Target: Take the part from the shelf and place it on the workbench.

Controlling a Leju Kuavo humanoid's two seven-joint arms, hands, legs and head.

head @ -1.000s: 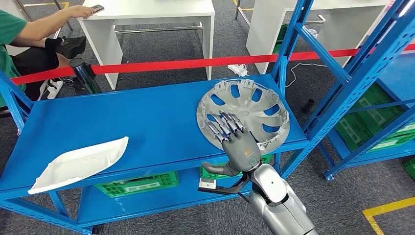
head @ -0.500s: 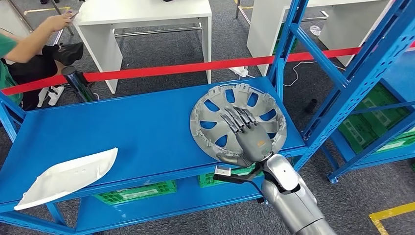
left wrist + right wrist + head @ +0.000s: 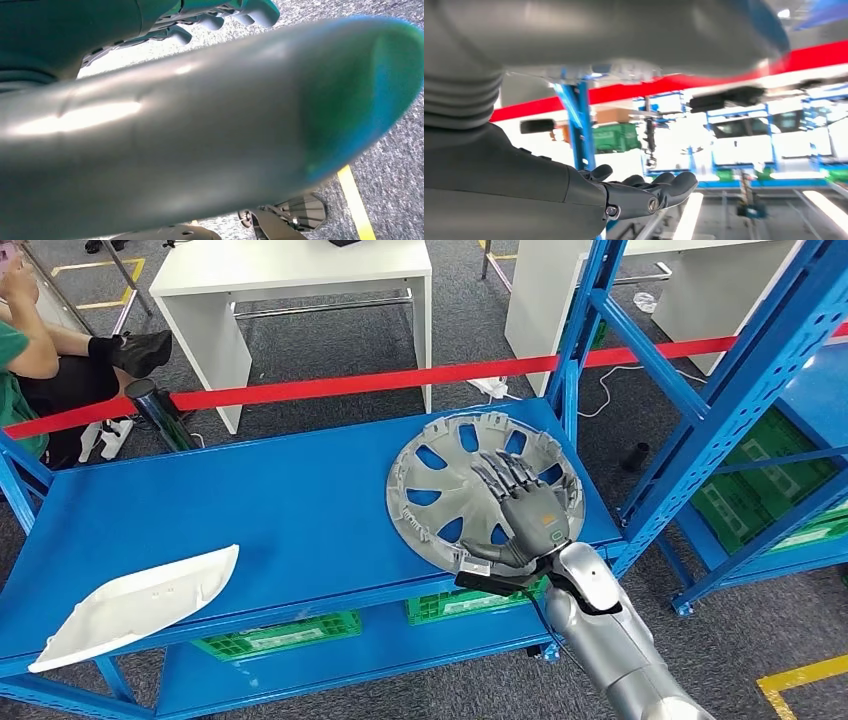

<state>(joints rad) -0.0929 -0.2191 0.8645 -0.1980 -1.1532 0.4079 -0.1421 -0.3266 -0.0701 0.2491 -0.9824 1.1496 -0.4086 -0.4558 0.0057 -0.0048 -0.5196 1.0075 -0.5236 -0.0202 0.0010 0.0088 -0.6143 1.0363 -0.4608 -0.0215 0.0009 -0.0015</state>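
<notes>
- Grey plastic wheel cover (image 3: 450, 490) lies inner side up on the blue shelf (image 3: 250, 490), at the shelf's right end, with its rim close to the front edge.
- Right robot hand (image 3: 525, 515) lies over the cover's near-right part, fingers (image 3: 505, 472) spread and stretched toward the hub.
- Thumb (image 3: 490, 558) sits at the near rim. I can't tell whether it is hooked under the rim or only beside it.
- Hand state: mostly open. Fingers look to hover above the cover with no closed grip visible, so I judge the cover not yet held.
- Key relation: the cover is directly under and ahead of the right hand. Hub lies just past the fingertips, away from the robot; the rim is at the thumb.
- Cover is round, so no long axis to align. The rim edge at the thumb is the likely pinch line.
- Right wrist view agrees: dark fingers (image 3: 649, 192) extended, a grey curved surface close overhead, too blurred to read contact.
- Left robot hand (image 3: 220, 15) seen in its wrist view over grey floor, well away from the shelf; fingertips look loosely curled, nothing visibly in it, true state unclear. Right arm is clearly the nearer one.
- White curved panel (image 3: 135, 600) at the shelf's left front, well apart from the cover.
- White tabletop (image 3: 290, 260) stands beyond a red tape barrier (image 3: 300, 388).
</notes>
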